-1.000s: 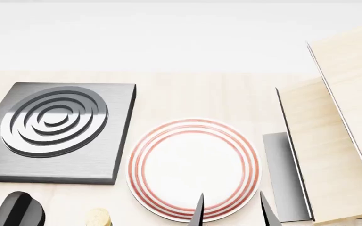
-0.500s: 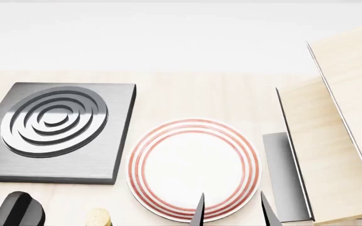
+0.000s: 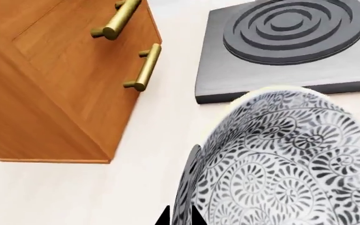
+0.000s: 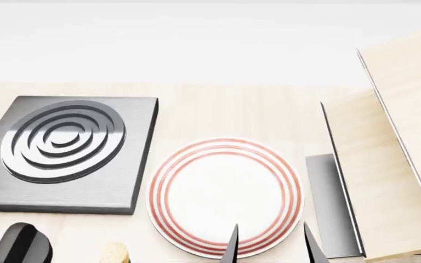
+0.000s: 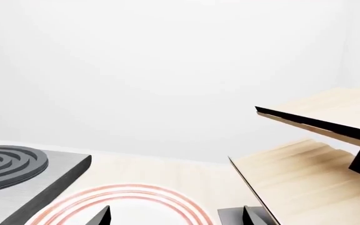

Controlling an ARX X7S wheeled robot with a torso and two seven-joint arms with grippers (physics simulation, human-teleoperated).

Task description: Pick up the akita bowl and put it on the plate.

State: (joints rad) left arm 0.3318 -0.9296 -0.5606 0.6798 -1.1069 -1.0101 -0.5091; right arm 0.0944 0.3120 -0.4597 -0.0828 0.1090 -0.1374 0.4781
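Note:
The akita bowl [image 3: 280,164], white with a dense grey-blue leaf pattern, fills the near part of the left wrist view and stands just in front of the burner. My left gripper [image 3: 178,216] is shut on the bowl's wall, one dark fingertip on each side of it. The plate [image 4: 225,197], white with red rings, lies in the middle of the counter and holds nothing. My right gripper [image 4: 271,244] hangs open over the plate's near right edge. The plate [image 5: 123,206] also shows between the right fingertips [image 5: 101,216].
A dark grey square burner [image 4: 64,150] with concentric rings lies left of the plate. An orange wooden cabinet [image 3: 55,84] with brass handles stands beside the bowl. Pale wooden panels [image 4: 386,164] and a grey slab [image 4: 328,203] stand right of the plate.
The right arm and plate hold still. A small pale sliver has come into the head view's lower left corner.

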